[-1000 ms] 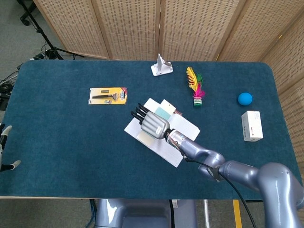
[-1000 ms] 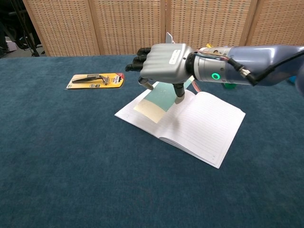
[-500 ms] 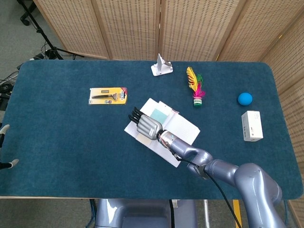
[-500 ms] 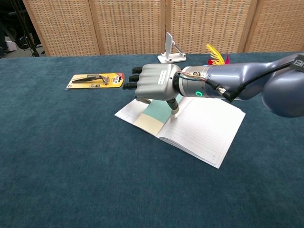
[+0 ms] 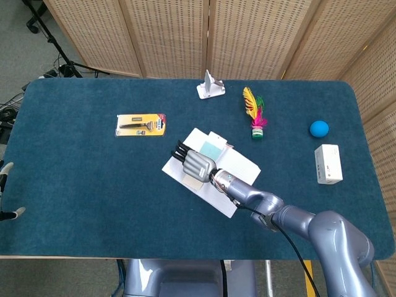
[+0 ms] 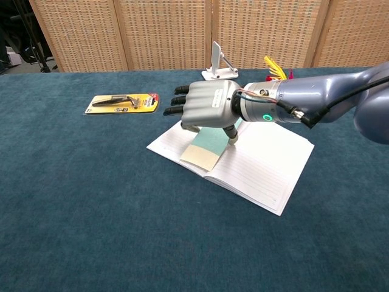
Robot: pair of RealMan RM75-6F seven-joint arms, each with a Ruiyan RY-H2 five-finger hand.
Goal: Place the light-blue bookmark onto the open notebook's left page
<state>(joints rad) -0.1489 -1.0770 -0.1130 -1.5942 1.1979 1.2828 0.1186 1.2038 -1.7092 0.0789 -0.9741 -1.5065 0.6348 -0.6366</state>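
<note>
The open white lined notebook point(image 6: 255, 163) lies near the middle of the dark blue felt-covered desk point(image 6: 91, 201), turned at an angle to the desk edges. The light-blue rectangular bookmark point(image 6: 206, 143), with a cream band at its near end, lies flat on the notebook's left page, its near end close to the centre fold; in the head view the bookmark point(image 5: 209, 149) shows beyond the hand's knuckles on the same page. The robot's right hand point(image 6: 206, 109), grey-backed with black fingertips, hovers palm-down over that page with its fingers stretched toward the yellow packet and its thumb pointing down beside the bookmark's far part; the hand holds the bookmark by its edges between thumb and finger. In the head view the right hand point(image 5: 197, 162) covers part of the left page. The left hand point(image 5: 5, 192) shows only as a sliver at the desk's left edge, open and empty. Elsewhere on the desk are a yellow blister packet holding a dark tool point(image 5: 141, 124), a white angled stand point(image 5: 210, 85), a feathered shuttlecock in yellow, green and pink point(image 5: 255, 114), a small blue ball point(image 5: 318, 128) and a white box point(image 5: 328, 164).
</note>
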